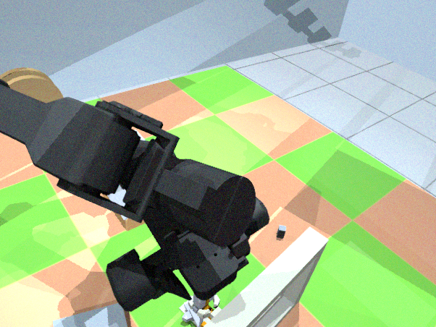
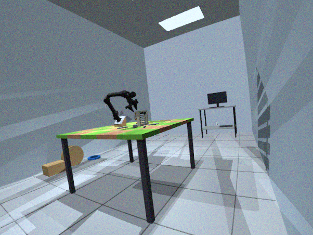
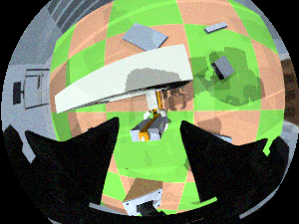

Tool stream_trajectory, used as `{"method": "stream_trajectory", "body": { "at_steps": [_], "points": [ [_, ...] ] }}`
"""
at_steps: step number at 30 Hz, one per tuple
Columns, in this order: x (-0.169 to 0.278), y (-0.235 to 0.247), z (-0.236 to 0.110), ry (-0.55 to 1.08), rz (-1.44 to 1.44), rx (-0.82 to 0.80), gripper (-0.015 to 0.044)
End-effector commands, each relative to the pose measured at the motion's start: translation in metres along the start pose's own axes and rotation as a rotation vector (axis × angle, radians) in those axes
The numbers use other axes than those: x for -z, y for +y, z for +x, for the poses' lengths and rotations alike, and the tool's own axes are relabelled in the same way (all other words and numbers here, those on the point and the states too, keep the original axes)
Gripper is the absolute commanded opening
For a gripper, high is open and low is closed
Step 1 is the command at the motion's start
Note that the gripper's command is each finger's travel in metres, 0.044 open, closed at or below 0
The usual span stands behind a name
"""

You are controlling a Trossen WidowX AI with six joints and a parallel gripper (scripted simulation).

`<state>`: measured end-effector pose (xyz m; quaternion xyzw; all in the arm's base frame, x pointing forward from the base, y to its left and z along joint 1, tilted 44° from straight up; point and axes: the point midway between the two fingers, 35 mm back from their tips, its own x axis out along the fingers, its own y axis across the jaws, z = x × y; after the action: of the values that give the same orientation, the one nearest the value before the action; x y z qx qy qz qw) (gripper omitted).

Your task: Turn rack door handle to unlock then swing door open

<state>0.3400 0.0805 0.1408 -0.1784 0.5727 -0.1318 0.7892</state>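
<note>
The rack frame (image 1: 290,258) (image 2: 137,119) (image 3: 125,69) stands upright on the checkered table (image 2: 104,133). The handle (image 3: 157,126), grey with an orange strip, stands out on the rack's near side in the wrist view. In the top view the gripper mostly hides it. My gripper (image 3: 149,123) is open, pointing down at the handle. In the wrist view the handle's end shows between the two fingertips, with green table visible on both sides; contact is not visible. The door face is mostly hidden under the frame's top, so its angle cannot be told.
A grey block (image 3: 222,67), a flat grey slab (image 3: 146,37) and a small bar (image 3: 215,27) lie beyond the rack. A small dark cube (image 1: 281,231) lies near the frame's far end. The arm's wedge-shaped base (image 3: 144,195) (image 2: 120,121) stands behind the gripper.
</note>
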Motion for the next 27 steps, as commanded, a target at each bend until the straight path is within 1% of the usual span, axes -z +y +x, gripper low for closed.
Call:
{"method": "stream_trajectory", "body": {
  "at_steps": [1, 15, 20, 27],
  "points": [
    [0.002, 0.005, 0.000, 0.046, -0.046, 0.056, 0.0282],
    [0.015, 0.022, -0.004, 0.212, -0.282, 0.297, 0.0282],
    [0.015, 0.023, -0.004, 0.218, -0.295, 0.309, 0.0282],
    [0.016, 0.020, 0.007, 0.225, -0.295, 0.304, 0.0282]
  ]
}}
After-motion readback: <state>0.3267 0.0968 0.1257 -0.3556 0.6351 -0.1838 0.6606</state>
